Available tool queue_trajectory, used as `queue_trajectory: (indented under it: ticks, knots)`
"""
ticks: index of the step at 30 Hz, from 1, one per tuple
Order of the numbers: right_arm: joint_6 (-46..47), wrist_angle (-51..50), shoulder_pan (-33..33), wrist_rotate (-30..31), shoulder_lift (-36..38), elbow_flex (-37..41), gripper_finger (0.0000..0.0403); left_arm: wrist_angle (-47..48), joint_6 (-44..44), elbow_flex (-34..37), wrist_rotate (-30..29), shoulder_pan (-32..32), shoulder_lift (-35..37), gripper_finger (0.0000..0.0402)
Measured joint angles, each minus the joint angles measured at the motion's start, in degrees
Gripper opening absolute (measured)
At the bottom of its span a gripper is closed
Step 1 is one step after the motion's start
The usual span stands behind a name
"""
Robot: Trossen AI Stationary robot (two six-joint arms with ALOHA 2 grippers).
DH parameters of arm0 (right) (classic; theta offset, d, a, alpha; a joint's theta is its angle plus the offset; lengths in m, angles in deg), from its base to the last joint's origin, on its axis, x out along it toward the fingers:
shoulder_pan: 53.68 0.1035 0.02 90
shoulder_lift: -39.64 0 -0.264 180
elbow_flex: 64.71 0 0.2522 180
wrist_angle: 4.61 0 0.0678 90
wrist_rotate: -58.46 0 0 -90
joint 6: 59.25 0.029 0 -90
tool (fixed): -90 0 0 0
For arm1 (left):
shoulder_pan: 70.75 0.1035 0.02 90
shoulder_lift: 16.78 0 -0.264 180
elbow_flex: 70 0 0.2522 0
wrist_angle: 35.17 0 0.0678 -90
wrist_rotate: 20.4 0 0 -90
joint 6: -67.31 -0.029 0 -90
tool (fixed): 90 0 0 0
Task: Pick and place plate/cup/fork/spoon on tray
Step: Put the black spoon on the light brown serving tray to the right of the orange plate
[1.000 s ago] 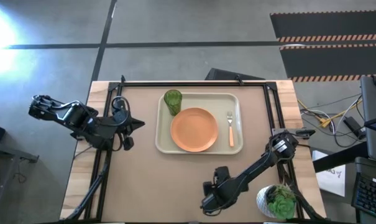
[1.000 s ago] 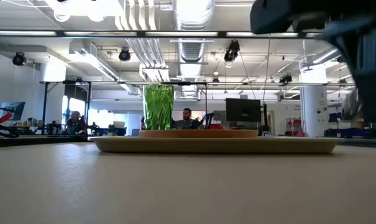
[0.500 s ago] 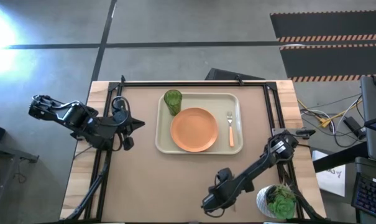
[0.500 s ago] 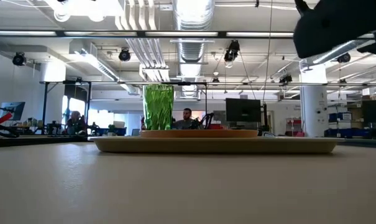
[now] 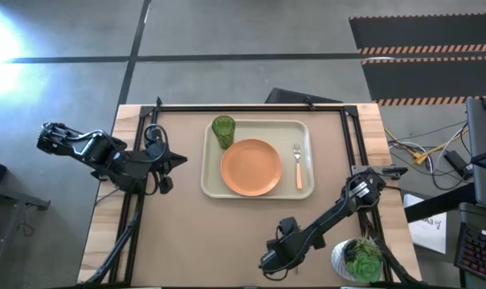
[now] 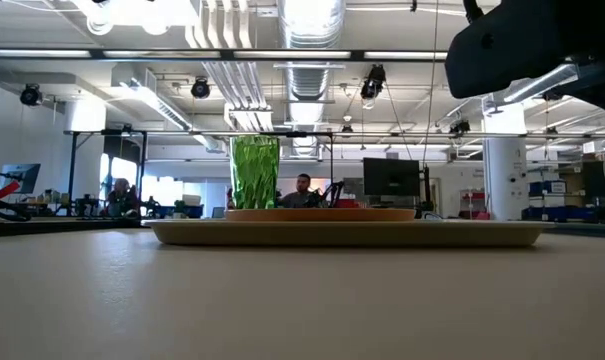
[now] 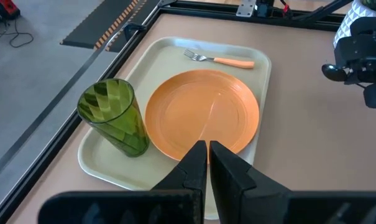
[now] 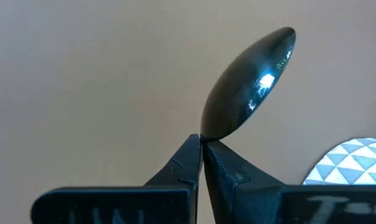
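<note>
The right claw (image 8: 201, 144) is clamped on the small dark metallic spoon (image 8: 247, 84) at its neck, above the table's near edge; light, stiff, slippery, it may swivel. The left claw (image 7: 208, 163), closed and empty, waits beside the cream tray (image 5: 307, 186).

A brown table (image 5: 186, 233) fills the frame's middle. The cream tray (image 5: 211, 183) is set at its upper centre; a white plant pot (image 5: 355, 261) is seen at lower right.

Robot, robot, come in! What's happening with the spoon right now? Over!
Right gripper shut on spoon, near table's front edge. Left gripper shut, empty, waiting left of tray. Plate, cup, fork on tray. Path clear.
</note>
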Motion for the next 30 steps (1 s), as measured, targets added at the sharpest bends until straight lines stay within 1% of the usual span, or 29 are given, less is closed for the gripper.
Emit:
queue_trajectory:
  ticks: [3,6,10,14,18,23,30]
  knots:
    - [0.0,0.3,0.0,0.0,0.0,0.0,0.0013,0.0,0.0,0.0,0.0,0.0,0.0,0.0000]
    - [-0.1,1.6,0.0,0.6,0.0,0.0,0.0026,-0.1,0.0,0.0,0.0,0.0,0.0,0.0000]
    - [-0.4,2.9,0.0,1.1,0.0,0.0,0.0055,-0.3,0.0,0.0,0.0,0.0,0.0,0.0000]
    - [-0.5,2.8,0.0,3.0,0.0,0.0,0.0087,-0.5,0.0,0.0,0.0,0.0,0.0,0.0000]
    - [-0.4,2.7,0.0,3.1,0.0,0.0,0.0109,-0.5,0.0,0.0,0.0,0.0,0.0,0.0000]
    - [0.1,4.3,0.0,3.1,0.0,0.0,0.0122,-0.5,0.0,0.0,0.0,0.0,0.0,0.0000]
    - [0.1,10.7,0.0,5.9,0.0,1.4,0.0121,-0.4,0.0,0.0,0.0,0.0,0.0,0.0000]
